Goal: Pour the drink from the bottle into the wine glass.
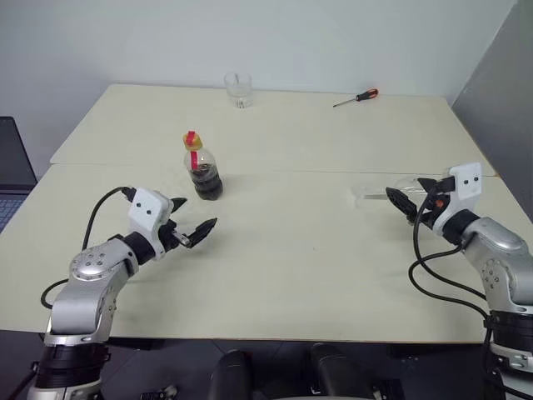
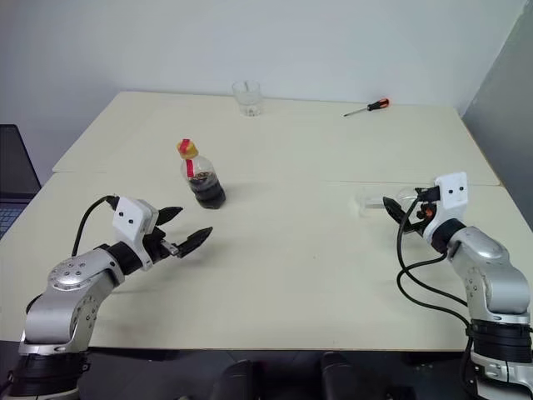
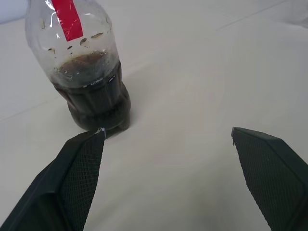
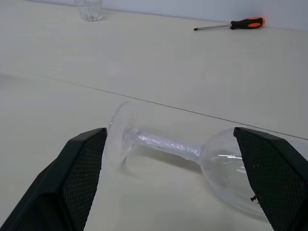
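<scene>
Your table (image 1: pixel 291 275) carries everything. Left gripper (image 1: pixel 193 223) gapes wide just short of the upright bottle (image 1: pixel 203 171), whose drink (image 3: pixel 96 98) fills its lower belly. Right gripper (image 4: pixel 175 159) spreads above the glass (image 4: pixel 183 150), which lies on its side. Tumbler (image 1: pixel 239 90) and screwdriver (image 1: pixel 356 98) sit far back.

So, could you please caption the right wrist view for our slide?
Open right gripper poised over the wine glass lying on its side.
</scene>
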